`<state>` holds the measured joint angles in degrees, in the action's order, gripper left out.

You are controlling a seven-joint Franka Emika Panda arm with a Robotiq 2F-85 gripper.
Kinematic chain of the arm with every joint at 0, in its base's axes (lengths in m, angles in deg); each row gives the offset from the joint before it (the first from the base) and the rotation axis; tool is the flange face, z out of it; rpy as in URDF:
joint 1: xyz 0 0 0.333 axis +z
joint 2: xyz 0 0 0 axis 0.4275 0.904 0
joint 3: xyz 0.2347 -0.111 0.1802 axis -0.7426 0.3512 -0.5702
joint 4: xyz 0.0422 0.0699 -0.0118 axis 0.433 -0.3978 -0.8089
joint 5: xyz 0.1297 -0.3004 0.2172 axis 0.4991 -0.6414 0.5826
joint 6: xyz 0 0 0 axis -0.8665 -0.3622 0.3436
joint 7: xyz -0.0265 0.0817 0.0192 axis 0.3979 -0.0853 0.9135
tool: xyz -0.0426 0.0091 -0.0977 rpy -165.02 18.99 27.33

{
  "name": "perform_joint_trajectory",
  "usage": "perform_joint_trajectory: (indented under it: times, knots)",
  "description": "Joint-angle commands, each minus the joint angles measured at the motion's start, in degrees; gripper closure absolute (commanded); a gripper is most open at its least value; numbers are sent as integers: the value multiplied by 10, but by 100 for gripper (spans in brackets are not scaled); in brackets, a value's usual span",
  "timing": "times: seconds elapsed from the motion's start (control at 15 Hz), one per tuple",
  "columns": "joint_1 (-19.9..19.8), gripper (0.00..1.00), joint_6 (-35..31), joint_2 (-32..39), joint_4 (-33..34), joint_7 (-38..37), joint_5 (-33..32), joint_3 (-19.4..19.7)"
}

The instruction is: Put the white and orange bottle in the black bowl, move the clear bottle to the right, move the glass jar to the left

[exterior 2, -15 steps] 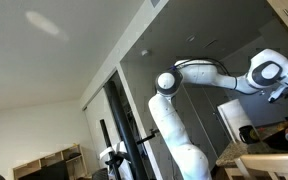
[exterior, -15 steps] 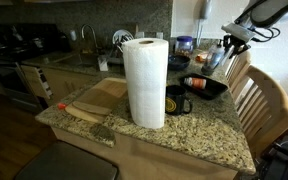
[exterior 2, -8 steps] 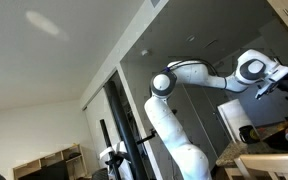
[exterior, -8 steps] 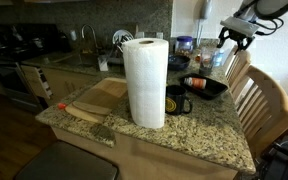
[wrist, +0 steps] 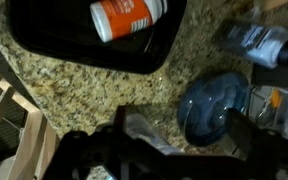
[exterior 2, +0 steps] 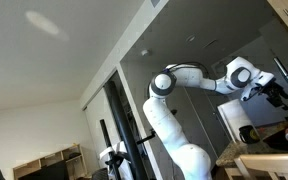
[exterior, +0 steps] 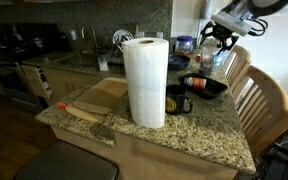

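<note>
Overhead, the end effector (wrist: 169,155) hovers empty above the speckled stone surface (wrist: 94,95).
Its dark fingers stand wide apart, gripping nothing. Just past them sits the bluish glass jar (wrist: 214,105), the clear bottle (wrist: 256,42) close beyond it. Farthest, the white and orange bottle (wrist: 127,17) lies on its side inside the black bowl (wrist: 54,40). In an exterior view the black bowl (exterior: 206,88) sits just beside a black mug (exterior: 176,101).

A tall white paper towel roll (exterior: 144,82) stands in the middle of the speckled table (exterior: 209,135). A small black mug (exterior: 176,101) sits just beside it. The black bowl (exterior: 208,88) is behind the mug. The gripper (exterior: 216,40) hangs beyond the bowl, fingers apart. A wooden board (exterior: 99,97) lies on the roll's other side.
</note>
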<state>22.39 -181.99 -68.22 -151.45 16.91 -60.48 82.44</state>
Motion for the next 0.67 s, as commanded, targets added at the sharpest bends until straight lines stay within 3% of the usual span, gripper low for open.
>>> perform_joint_trajectory:
  times: [0.0,0.07,0.4,0.6]
  knots:
    - [32,0,24,-17,-12,113,76,-13]
    - [8,0,7,-3,-1,62,47,-23]
    - [6,0,7,-3,0,64,53,-27]
    - [2,0,-102,-3,-5,11,53,-40]
